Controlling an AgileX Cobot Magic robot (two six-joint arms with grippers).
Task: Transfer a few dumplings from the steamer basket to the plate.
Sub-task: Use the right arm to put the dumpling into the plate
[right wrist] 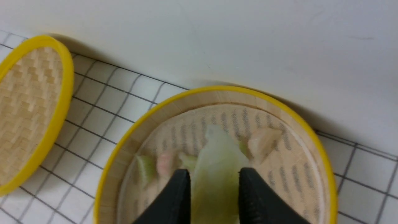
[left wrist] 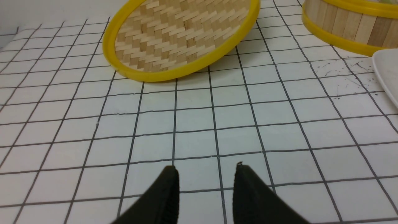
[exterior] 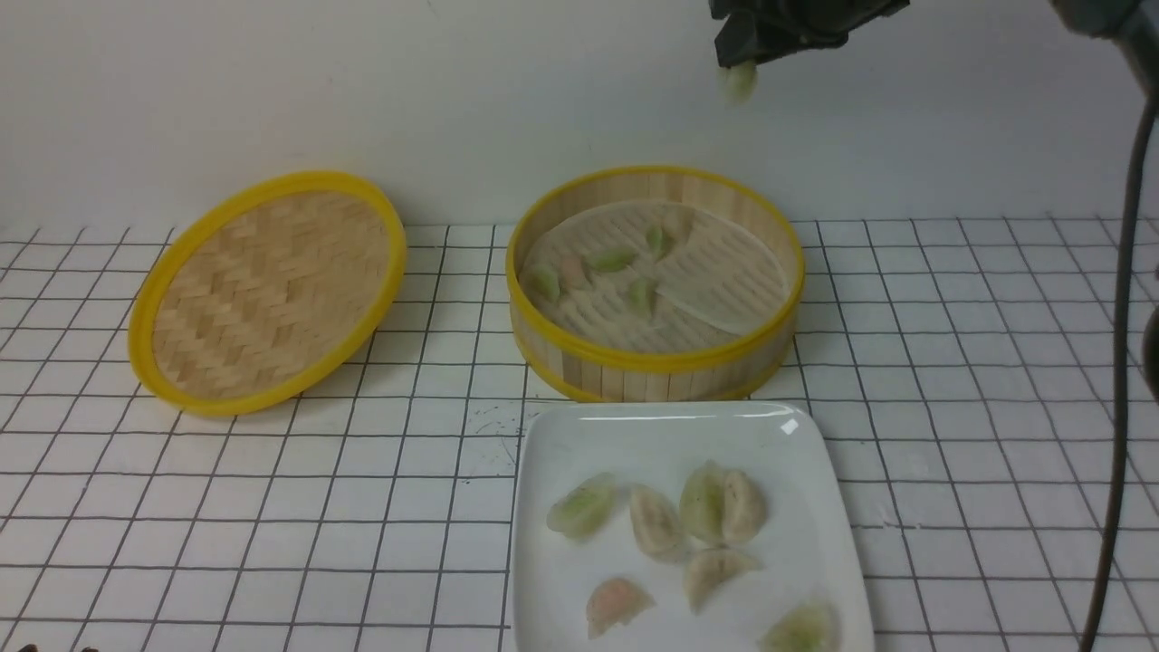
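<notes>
High above the steamer basket [exterior: 656,362] my right gripper [exterior: 738,68] hangs at the frame's top edge, shut on a pale green dumpling [exterior: 737,81]. From the right wrist, that held dumpling [right wrist: 214,168] fills the gap of the right gripper [right wrist: 213,174], with the basket [right wrist: 130,137] below. Several dumplings [exterior: 612,261] lie on the basket's paper liner. The white plate [exterior: 815,543] in front of the basket holds several dumplings [exterior: 583,507]. My left gripper [left wrist: 205,169] stands open and empty, low over the gridded table.
The flat woven yellow-rimmed lid [exterior: 265,290] leans tilted left of the basket, also seen as the lid [left wrist: 180,37] ahead of the left gripper. A black cable [exterior: 1118,380] hangs at the right edge. A white wall stands close behind the basket.
</notes>
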